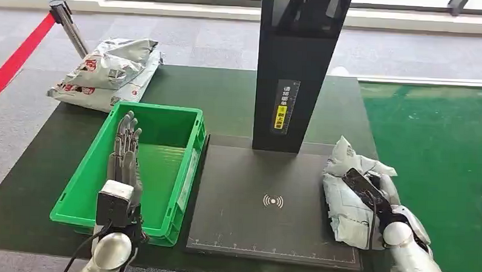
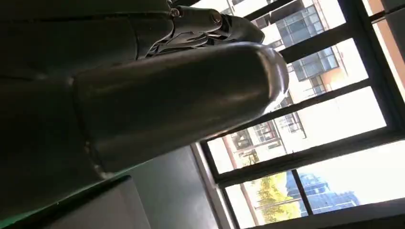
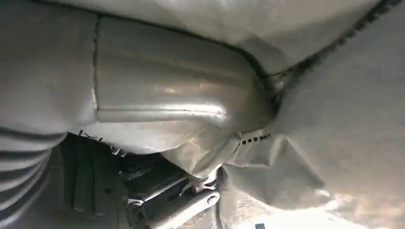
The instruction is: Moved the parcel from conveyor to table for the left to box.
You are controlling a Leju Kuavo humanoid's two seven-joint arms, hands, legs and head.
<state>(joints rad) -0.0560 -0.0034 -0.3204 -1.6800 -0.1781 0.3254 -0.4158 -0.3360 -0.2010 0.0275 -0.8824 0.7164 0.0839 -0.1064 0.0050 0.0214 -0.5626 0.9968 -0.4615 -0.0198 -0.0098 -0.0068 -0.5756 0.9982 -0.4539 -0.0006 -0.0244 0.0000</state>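
Observation:
A crumpled grey-white parcel (image 1: 345, 194) lies at the right side of the dark scanner pad (image 1: 254, 209) on the table. My right hand (image 1: 379, 192) grips it from its right side, fingers wrapped over the bag. Up close in the right wrist view the parcel (image 3: 334, 119) is pressed against my right hand (image 3: 157, 90). My left hand (image 1: 125, 153) hovers over the green crate (image 1: 189, 164) with its fingers straight and apart, holding nothing. In the left wrist view my left hand (image 2: 167, 95) appears dark against bright windows.
Several more grey parcels (image 1: 107, 74) are piled at the table's far left corner. A black scanner post (image 1: 295, 71) stands behind the pad. The green conveyor belt (image 1: 437, 167) runs along the right. A red barrier tape (image 1: 17, 58) crosses the floor at far left.

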